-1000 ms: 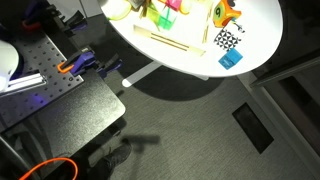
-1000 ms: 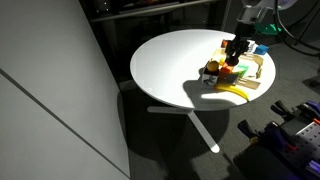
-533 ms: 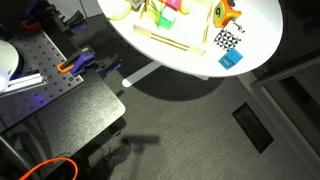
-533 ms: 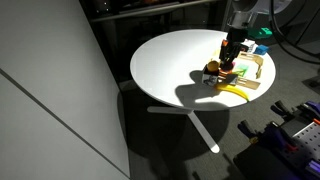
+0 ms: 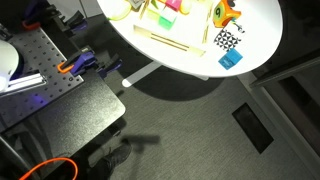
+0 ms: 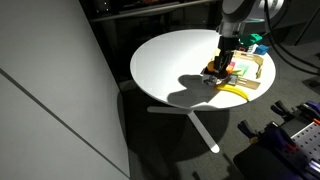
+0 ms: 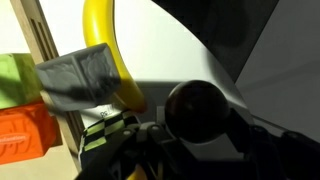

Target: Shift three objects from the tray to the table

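In an exterior view my gripper [image 6: 222,66] hangs low over the white table [image 6: 170,70], just beside the pale wood tray [image 6: 258,72]. In the wrist view the gripper [image 7: 198,130] is shut on a dark round toy piece [image 7: 195,108]. A yellow curved piece [image 7: 100,30] lies right behind it, with green [image 7: 15,75] and orange [image 7: 20,135] pieces at the left edge. The yellow piece [image 6: 236,92] lies at the tray's near side. Pink [image 5: 168,18] and green [image 5: 175,5] pieces sit on the tray [image 5: 175,42].
A checkered piece [image 5: 228,40] and a blue cube [image 5: 231,59] lie on the table near its edge. An orange-green toy [image 5: 225,12] sits behind them. A dark perforated bench [image 5: 50,90] stands beside the table. A grey panel [image 6: 50,100] borders the other side.
The gripper has moved from above the tray sideways and down toward the table's middle, keeping its grip unchanged. Nothing else has shifted.
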Robot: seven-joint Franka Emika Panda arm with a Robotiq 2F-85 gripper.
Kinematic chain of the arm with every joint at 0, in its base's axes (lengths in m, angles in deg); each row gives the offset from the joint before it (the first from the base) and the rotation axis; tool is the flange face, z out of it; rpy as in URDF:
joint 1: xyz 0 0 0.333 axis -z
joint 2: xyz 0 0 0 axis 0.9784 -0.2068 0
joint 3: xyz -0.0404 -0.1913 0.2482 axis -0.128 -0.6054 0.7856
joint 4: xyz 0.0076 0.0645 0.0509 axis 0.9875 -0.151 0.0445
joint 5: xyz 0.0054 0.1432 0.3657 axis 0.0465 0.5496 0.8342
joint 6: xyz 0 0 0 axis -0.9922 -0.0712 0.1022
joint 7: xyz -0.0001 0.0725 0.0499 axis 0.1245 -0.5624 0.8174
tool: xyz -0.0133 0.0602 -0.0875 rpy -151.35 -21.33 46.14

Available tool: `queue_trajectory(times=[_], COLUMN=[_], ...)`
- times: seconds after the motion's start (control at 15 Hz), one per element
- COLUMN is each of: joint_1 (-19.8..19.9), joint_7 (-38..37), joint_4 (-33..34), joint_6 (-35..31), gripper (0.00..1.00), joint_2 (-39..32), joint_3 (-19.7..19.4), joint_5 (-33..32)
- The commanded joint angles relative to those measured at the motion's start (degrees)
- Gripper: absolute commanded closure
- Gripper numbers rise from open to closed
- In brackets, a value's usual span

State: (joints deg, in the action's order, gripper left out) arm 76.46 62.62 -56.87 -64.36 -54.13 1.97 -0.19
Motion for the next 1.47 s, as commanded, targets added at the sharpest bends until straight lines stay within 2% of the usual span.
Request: queue_trajectory(times=[0.0,0.47,0.8,0.87,0.93,1.07,1.4], joint_1=[-1.2,-0.9,-0.4,-0.3,-0.3,-0.2,0.0], joint_7=[-1.9,-0.4,-0.1,-0.2,-0.3,-0.3,-0.9], joint_4=[0.3,0.4,0.4,0.3,0.3,0.3,0.1], joint_6=[-2.7,-9.3,-11.3,-11.6,-11.7,-11.8,-11.3], gripper=[0.64,0.64,0.64,0.24,0.12,0.01,0.0], joint_2=[-1.6,-6.3,-8.7,-8.9,-9.1,-9.3,-8.5], joint_3=[0.8,2.5,3.4,3.4,3.5,3.6,3.6], joint_5=[-3.3,-4.7,-4.7,-4.9,-5.0,-5.1,-4.8])
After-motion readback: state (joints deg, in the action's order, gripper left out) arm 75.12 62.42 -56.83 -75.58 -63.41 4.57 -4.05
